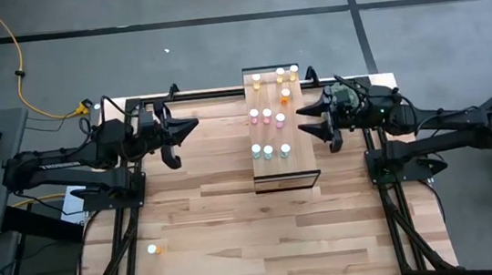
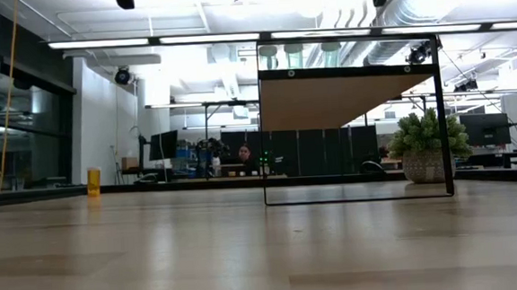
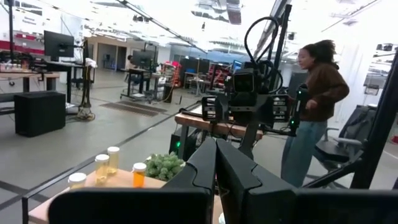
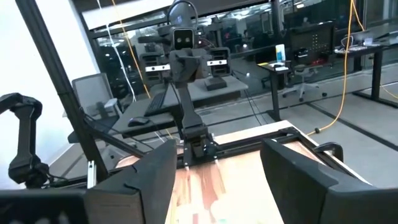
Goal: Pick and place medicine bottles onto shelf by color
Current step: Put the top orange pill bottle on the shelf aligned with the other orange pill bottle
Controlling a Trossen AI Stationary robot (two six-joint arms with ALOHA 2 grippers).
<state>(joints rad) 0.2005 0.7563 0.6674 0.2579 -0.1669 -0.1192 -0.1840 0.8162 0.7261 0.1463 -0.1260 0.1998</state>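
the high view shows the shelf (image 1: 285, 181) at the worktop's (image 1: 238, 239) far edge, medicine bottles (image 1: 267, 115) standing on it in colour rows; one stray bottle (image 1: 152, 250) sits near the worktop's left edge. left tool (image 1: 192, 125) is pressed together; right tool (image 1: 303, 122) is spread, empty. left wrist view adds a person (image 3: 314, 106) and a potted plant (image 3: 163, 165). no readable writing.

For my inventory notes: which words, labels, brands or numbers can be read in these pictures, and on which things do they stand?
None can be read.
Medicine bottles on the shelf: any labels too small.
Monitors in the room: too blurred.
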